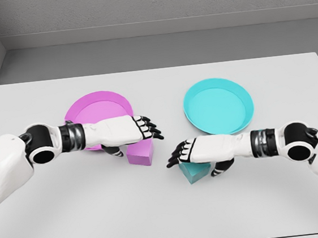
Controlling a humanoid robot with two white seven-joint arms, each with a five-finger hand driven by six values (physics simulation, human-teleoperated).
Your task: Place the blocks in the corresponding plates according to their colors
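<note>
A pink block [141, 154] lies on the white table just in front of the pink plate [98, 108]. My left hand [138, 139] hovers over the block's back edge, fingers stretched to the right and thumb hanging beneath, holding nothing. A cyan block [194, 173] lies in front of the cyan plate [219, 104]. My right hand [193, 162] sits right above it, palm down. Its fingers [177, 154] droop past the block's left top and its thumb [222, 168] hangs by the block's right side, hiding the block's upper part. Both plates hold nothing.
The white table [169, 220] runs across the whole view, with a grey floor and wall behind it. The two plates stand side by side at mid-table, about a hand's width apart.
</note>
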